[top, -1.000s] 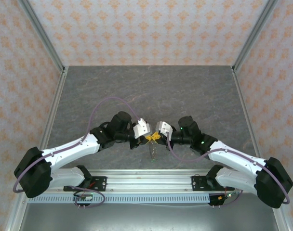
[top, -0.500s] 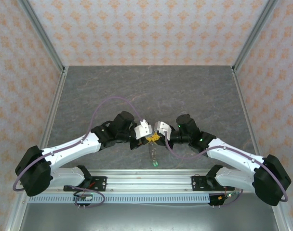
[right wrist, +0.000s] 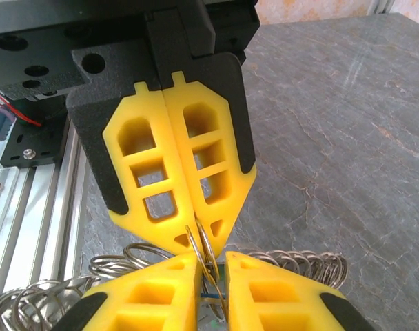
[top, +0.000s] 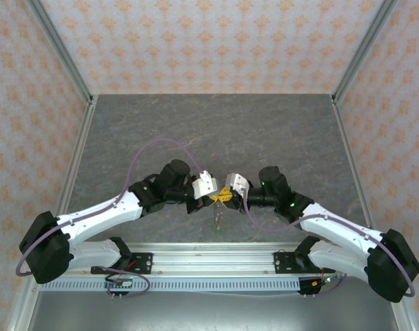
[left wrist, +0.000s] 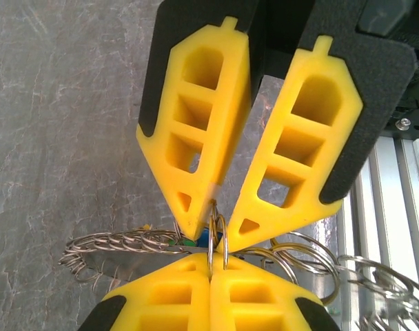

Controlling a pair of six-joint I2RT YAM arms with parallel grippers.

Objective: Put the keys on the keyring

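Both grippers meet tip to tip above the near middle of the table. My left gripper (top: 214, 198) (left wrist: 211, 259) is shut on a thin double-loop metal ring (left wrist: 217, 238). My right gripper (top: 226, 196) (right wrist: 213, 261) faces it with its jaws slightly parted, and the same ring (right wrist: 208, 252) passes through the gap. The keyring's chain of small wire loops (left wrist: 116, 245) (right wrist: 313, 265) trails to both sides beneath the fingers. Blue and green tags (left wrist: 196, 240) of the keys peek out behind the tips. One key (top: 218, 222) hangs straight down below the grippers.
An aluminium rail (top: 209, 254) runs along the near edge just below the hanging key. Patterned walls and metal posts (top: 61, 62) enclose the grey stone-look table (top: 216, 131).
My right gripper's jaws have parted a little from shut. The left stays clamped on the ring. Both wrists shifted slightly, and the hanging key swayed.
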